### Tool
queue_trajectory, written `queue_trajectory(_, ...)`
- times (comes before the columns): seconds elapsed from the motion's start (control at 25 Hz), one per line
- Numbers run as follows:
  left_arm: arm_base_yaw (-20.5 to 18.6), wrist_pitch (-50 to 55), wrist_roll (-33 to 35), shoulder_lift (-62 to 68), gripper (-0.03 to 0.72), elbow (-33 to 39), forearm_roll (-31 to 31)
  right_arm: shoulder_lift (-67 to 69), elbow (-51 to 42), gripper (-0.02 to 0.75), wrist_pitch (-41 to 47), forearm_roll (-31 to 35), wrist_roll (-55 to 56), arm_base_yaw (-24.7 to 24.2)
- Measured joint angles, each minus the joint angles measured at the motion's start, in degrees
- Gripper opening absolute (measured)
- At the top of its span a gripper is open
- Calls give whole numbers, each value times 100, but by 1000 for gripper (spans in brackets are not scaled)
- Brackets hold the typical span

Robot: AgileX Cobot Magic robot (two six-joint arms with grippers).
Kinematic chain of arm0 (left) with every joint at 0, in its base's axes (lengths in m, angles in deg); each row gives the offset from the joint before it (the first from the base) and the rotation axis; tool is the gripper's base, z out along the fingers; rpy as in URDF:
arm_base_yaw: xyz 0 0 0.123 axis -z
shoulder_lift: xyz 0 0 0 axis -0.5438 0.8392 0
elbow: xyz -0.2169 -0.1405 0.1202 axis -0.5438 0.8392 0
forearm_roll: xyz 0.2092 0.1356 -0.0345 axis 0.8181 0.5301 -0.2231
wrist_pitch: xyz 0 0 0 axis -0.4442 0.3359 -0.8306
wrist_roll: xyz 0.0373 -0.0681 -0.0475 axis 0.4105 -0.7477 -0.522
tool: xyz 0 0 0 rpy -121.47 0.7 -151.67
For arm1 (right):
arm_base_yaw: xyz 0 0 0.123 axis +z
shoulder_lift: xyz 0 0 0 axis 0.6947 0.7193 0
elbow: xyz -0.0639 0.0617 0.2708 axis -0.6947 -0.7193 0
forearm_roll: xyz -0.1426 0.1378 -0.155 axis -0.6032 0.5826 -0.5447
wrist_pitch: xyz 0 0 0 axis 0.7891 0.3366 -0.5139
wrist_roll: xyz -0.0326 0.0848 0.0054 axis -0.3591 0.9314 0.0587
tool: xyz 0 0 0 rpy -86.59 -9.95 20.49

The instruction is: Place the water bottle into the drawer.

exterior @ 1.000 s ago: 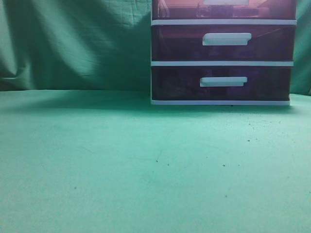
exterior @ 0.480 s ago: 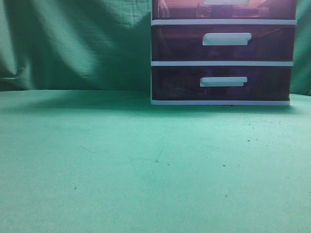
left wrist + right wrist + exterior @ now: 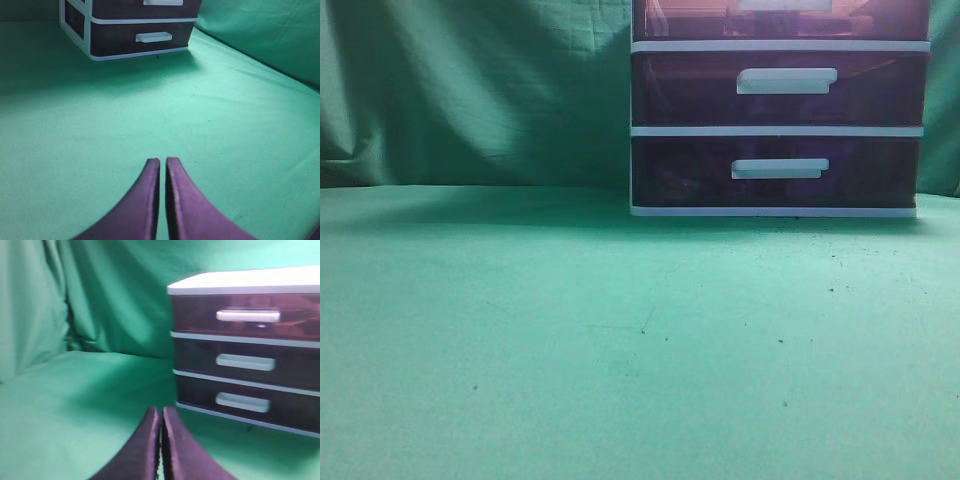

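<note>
Both the left hand [image 3: 160, 167] and the right hand [image 3: 161, 415] have fingers pressed together and hold nothing above the table [image 3: 570, 330], while the drawer [image 3: 245, 315] sits pushed in at the far edge, and no bottle is visible anywhere.

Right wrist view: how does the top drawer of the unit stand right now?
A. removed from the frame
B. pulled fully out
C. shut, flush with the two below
C: the top drawer sits flush in the white frame, its front in line with the two lower drawers.
</note>
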Motion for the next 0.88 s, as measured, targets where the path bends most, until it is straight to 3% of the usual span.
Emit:
queue_trajectory(0.28,0,0,0,0,0,0,0,-1046,-865,0,-153,-200,56,-752)
queue_trajectory(0.44,0,0,0,0,0,0,0,-1721,-1292,0,-89,-977,83,-1218)
queue_trajectory(0.6,0,0,0,0,0,0,0,-2120,-1504,0,235,-2336,702,-1468)
queue_trajectory(0.8,0,0,0,0,0,0,0,-2235,-1762,0,350,-4852,3785,-1966)
queue_trajectory(0.88,0,0,0,0,0,0,0,-2235,-1897,0,474,-5478,4728,-2173)
